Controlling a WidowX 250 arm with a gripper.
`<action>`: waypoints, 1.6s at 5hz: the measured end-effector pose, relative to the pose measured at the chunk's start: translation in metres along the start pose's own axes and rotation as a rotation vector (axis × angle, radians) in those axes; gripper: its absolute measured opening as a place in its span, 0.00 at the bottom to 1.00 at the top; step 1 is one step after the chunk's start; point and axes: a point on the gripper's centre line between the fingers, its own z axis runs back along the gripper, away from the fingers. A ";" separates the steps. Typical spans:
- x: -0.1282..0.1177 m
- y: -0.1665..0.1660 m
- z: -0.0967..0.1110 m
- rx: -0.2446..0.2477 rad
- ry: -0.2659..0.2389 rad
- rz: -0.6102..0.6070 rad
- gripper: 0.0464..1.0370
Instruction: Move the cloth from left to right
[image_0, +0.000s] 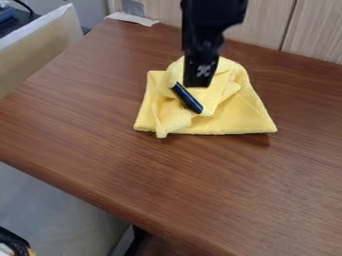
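Your black gripper (190, 95) hangs down over the upper middle of the camera view, the arm (212, 15) above it entering from the top edge, just right of center. You cannot tell from this angle whether the gripper is spread or pressed together on fabric. Directly under it, the yellow cloth (242, 116) sits rumpled toward the back of the table, its middle bunched in folds, its lower corners splayed flat to either side.

The brown wood-grain tabletop (167, 180) carries your scene, backed by pale wood paneling (267, 27). A white strip (132, 19) lies at the far left corner, and a tan panel with a white rim (40, 50) stands beyond the left side. Below the near edge, at lower left, are a gray surface (53, 205) and a black, curved object (15, 242).

From the cloth, wood stretches left to the slanting side edge, right to the view's border and toward you to the rounded near edge. The back edge is nearer the cloth.
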 end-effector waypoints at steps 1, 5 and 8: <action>-0.008 -0.010 -0.006 -0.016 0.020 -0.011 0.96; -0.026 0.003 -0.046 -0.071 0.104 0.032 0.35; -0.025 0.003 -0.046 -0.070 0.101 0.033 0.03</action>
